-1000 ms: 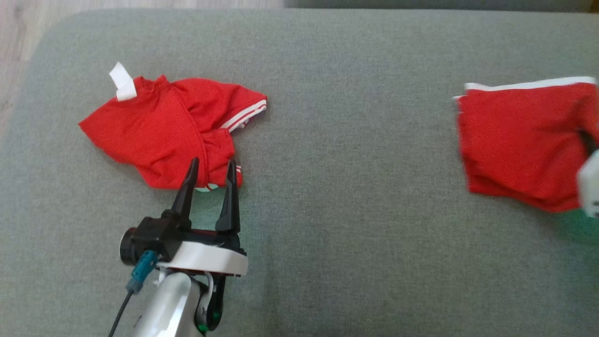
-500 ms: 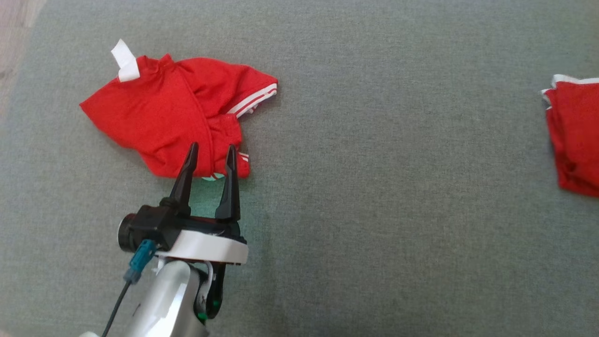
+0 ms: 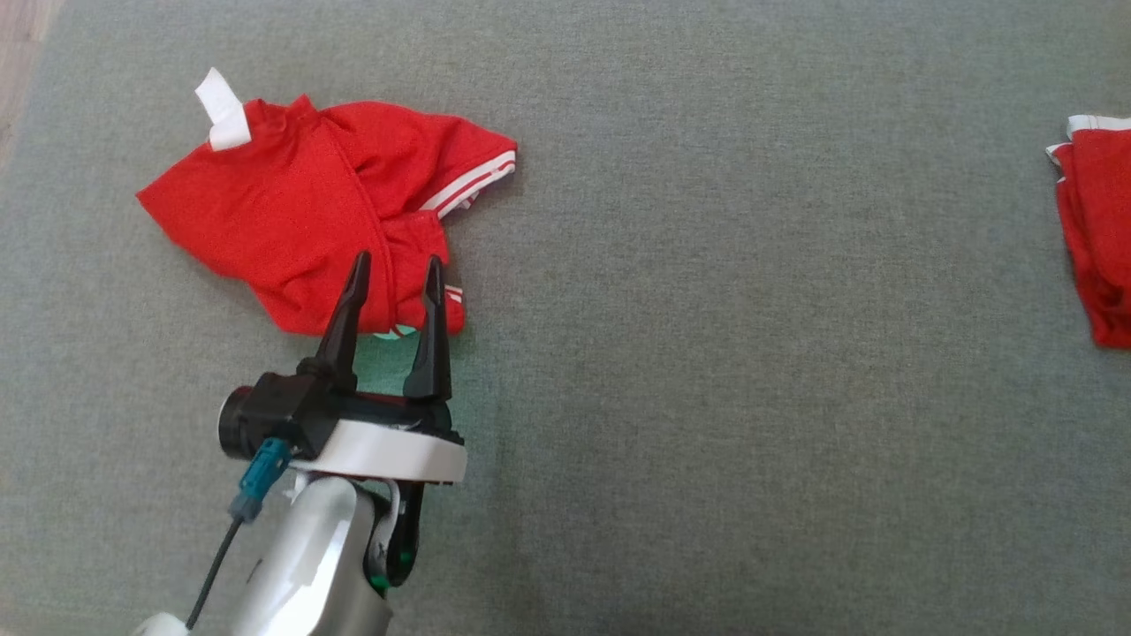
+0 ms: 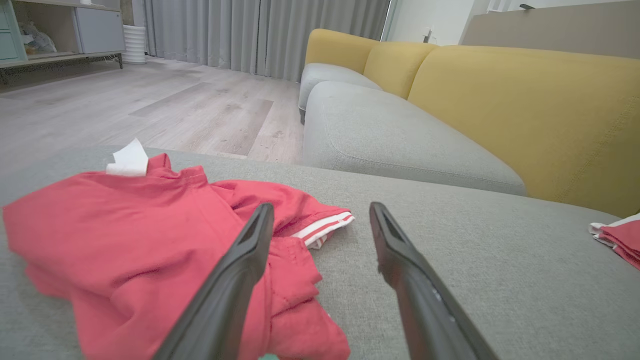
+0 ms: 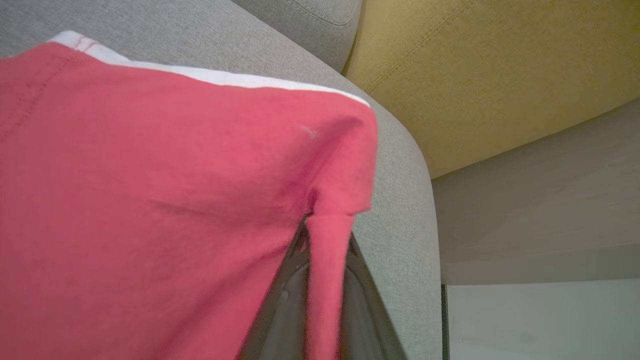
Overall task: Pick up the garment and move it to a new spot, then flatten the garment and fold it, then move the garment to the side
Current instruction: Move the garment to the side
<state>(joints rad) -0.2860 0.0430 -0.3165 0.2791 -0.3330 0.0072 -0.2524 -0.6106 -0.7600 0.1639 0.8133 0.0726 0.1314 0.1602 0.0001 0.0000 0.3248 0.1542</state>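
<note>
R gripper (image 5: pixel 320 240) is clamped on a fold of the folded red garment (image 3: pixel 1096 230), which lies at the grey cushion (image 3: pixel 707 371)'s right end (by its rounded corner, per wrist view). L gripper (image 3: pixel 397 261), fingers apart, is at the near hem of a crumpled red shirt (image 3: pixel 292 221). Wide bare cushion btwn the two.

A crumpled red cloth garment (image 3: pixel 300 230) lies on the left of the grey fabric sofa cushion (image 3: pixel 707 371). A folded red cloth garment (image 3: pixel 1100 230) lies well apart to its right, pinched in the right gripper (image 5: pixel 325 230). The left gripper (image 3: pixel 398 261) sits just before the crumpled one.
</note>
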